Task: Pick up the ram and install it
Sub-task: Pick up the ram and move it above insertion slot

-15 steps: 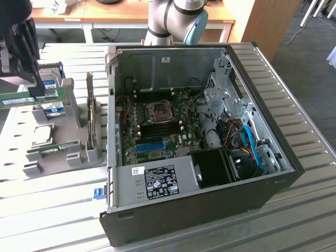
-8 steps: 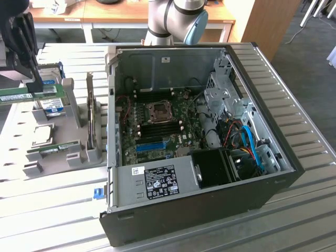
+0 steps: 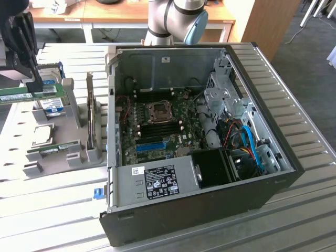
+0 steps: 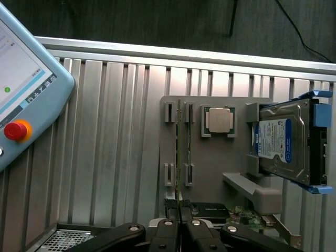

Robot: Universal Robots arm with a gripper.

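Here, at the exterior view's far left, the gripper [image 3: 32, 86] hangs above the tray [image 3: 18, 131] with its fingers pinched narrow on the ram [image 3: 13, 97]. It holds the green stick level and clear of the tray, with both ends reaching out past the fingers. In the wrist view the gripper [image 4: 179, 223] clamps the ram [image 4: 178, 157] edge-on, a thin line running out over the tray [image 4: 210, 163]. Under the ram, the drive [image 3: 52, 107] with its blue label stands on edge in the tray's far bracket. The CPU [image 3: 42, 135] lies flat in its square pocket nearer the tray's middle. A second stick [image 3: 50, 149] sits on edge in the tray's near slots. A card [image 3: 92, 113] stands upright at the tray's edge on the exterior view's right. Just beside the tray on that side lies the open case [image 3: 199, 210]. Its board [image 3: 173, 134] faces up with a socket [image 3: 157, 111] near the middle, dark slots [image 3: 157, 129] next to the socket and a blue slot [image 3: 149, 146] closer to the front. Red and blue cables [image 3: 247, 139] bunch at the side of the case farthest from the tray. Beyond the case rises the arm's base [image 3: 173, 21]. Tray and case both rest on a slatted table [image 3: 52, 210]. The wrist view also takes in the drive [image 4: 283, 142] and the CPU [image 4: 219, 121] in the tray, and a pendant [image 4: 26, 89] with a red button [image 4: 16, 130] well apart from the tray.
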